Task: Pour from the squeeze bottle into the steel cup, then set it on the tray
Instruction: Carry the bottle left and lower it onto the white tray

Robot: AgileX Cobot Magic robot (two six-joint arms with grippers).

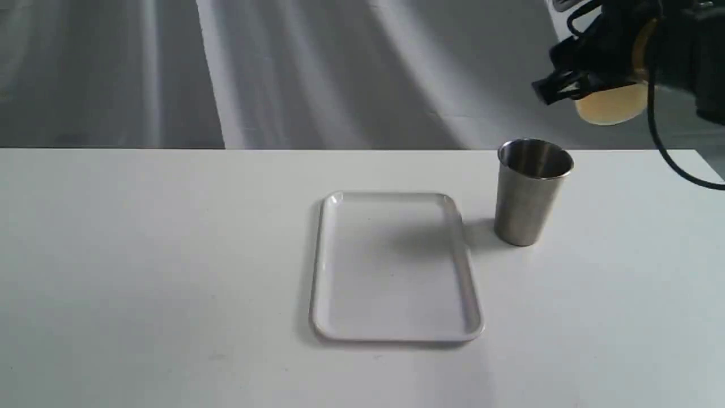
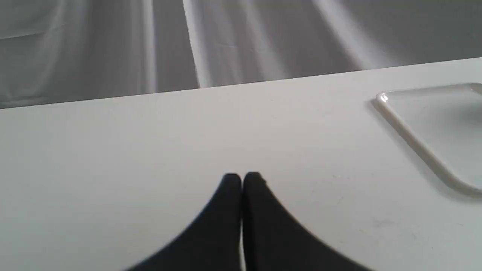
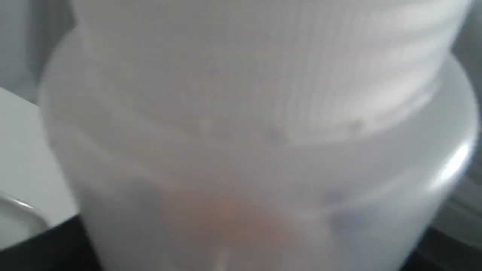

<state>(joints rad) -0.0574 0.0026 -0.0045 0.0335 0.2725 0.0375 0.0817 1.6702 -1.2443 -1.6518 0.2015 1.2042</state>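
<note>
While the left pincer (image 2: 241, 181) sits closed, the right pincer (image 1: 571, 85) clamps the squeeze bottle (image 1: 614, 107) aloft.

The left gripper (image 2: 242, 180) hangs over the worktop (image 2: 113, 150), its two black fingers (image 2: 226, 203) pressed flat together (no gap shows between them). The right arm (image 1: 696, 51) is raised high at the far right, its gripper (image 1: 572, 85) clamped around the squeeze bottle (image 1: 614, 105), pointing leftward in the exterior view.

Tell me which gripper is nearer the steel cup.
Right. The right gripper holds the squeeze bottle above and beside the steel cup; the left gripper hangs over the table to the left of the tray.
</note>
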